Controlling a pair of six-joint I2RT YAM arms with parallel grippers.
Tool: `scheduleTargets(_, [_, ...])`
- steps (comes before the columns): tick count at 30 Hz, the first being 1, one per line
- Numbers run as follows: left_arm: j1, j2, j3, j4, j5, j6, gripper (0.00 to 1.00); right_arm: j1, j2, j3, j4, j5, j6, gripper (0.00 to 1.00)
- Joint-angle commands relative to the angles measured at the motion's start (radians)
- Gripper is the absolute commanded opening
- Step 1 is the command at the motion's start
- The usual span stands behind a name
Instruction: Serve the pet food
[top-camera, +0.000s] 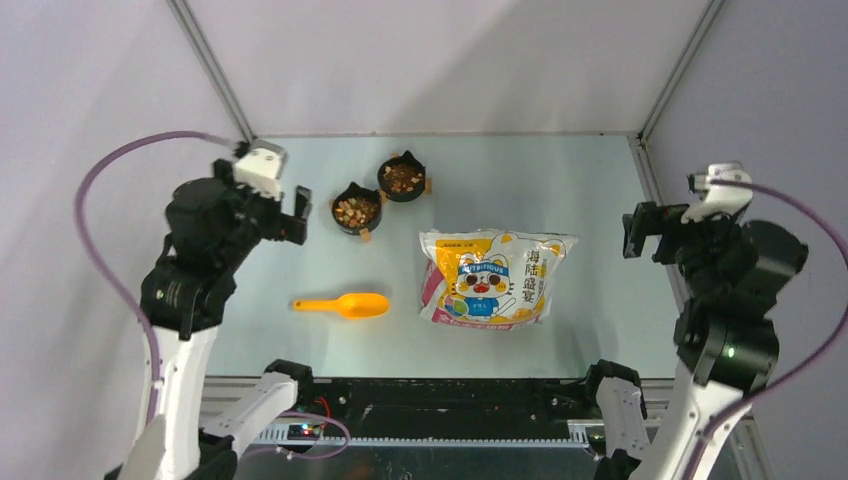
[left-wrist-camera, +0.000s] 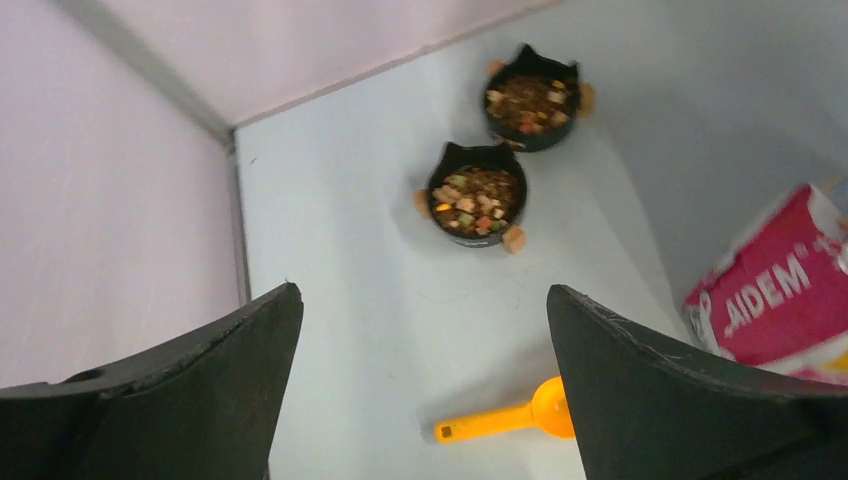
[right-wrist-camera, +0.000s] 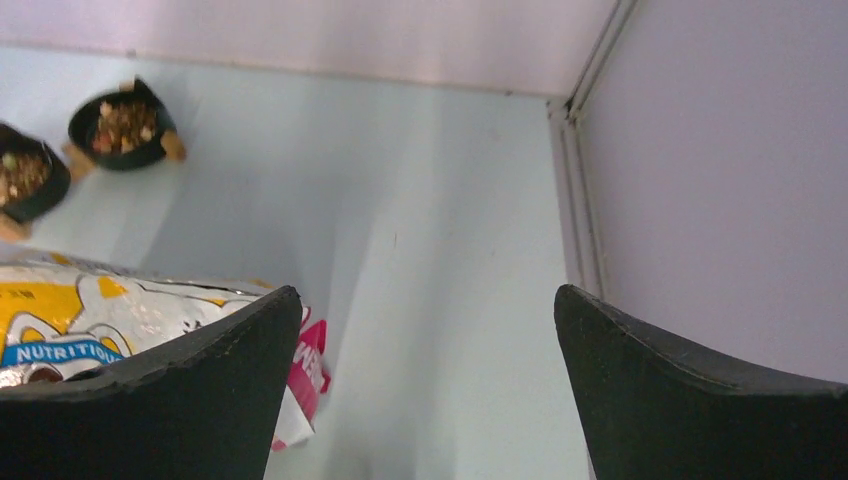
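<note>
**Pet food lying in two bowls, both jaws wide and empty**

The pet food (top-camera: 356, 211) is lying in two black cat-eared bowls (top-camera: 383, 186) on the bench (top-camera: 590, 190). They are standing behind the bag (top-camera: 493, 277) and to its left, toward the back wall. The bowls are sitting just beside each other, one a little closer to the bag than the other. Brown, tan and a few orange and green bits are showing in each.

The bag is lying flat, its cartoon-cat print facing up. The scoop (top-camera: 345, 304) is lying flat to the left of the bag, apart from it, with its cup end pointing toward the bag and its handle pointing away.

The left arm (top-camera: 215, 235) is hovering well to the left of the bag, level with the bowls. Its jaws are standing wide, gripping nothing. Its wrist view is looking down between them onto the bowls and scoop.

The right arm (top-camera: 725, 255) is hovering to the right of the bag, over the bench's edge. Its jaws are likewise standing wide, with nothing between them.
</note>
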Motion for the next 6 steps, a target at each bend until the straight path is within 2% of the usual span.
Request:
scheduleTargets(1, [0.121, -0.06, 0.03, -0.017, -0.1, -0.258, 1.0, 0.0, -0.063, -0.032, 0.11, 0.09, 0.108, 1.0])
scheduleTargets(6, [0.135, -0.123, -0.031, -0.016, -0.079, -0.293, 1.0, 0.001, -0.063, -0.031, 0.058, 0.171, 0.117, 1.0])
